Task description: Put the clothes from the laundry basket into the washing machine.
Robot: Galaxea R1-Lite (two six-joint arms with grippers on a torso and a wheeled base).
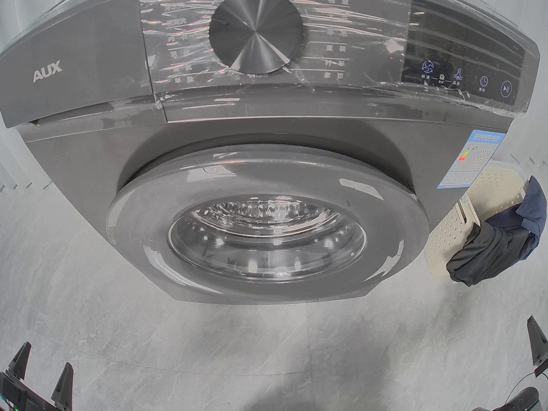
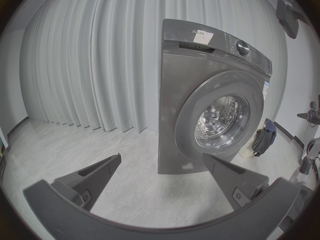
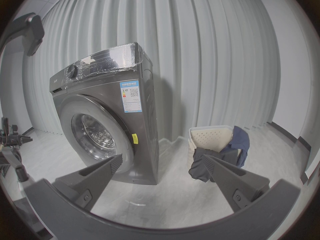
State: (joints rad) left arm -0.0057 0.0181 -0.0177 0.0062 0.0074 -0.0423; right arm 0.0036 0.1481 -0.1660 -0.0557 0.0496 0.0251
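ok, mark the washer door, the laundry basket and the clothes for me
washer door (image 1: pixel 267 238): head view, middle of the round glass window.
laundry basket (image 3: pixel 210 139): right wrist view, perforated inner wall.
clothes (image 1: pixel 491 249): head view, dark garment draped over the basket rim.

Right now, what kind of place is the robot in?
Likely a staged laundry test room: lone washing machine with film on its panel, laundry basket draped with clothes beside it, curtains behind.

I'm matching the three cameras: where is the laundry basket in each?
Head view: laundry basket at the right edge, beside the washing machine, dark clothes draped over it.
Left wrist view: laundry basket beyond the machine's label side.
Right wrist view: laundry basket beside the machine's label side.
Shared landmark: blue label.
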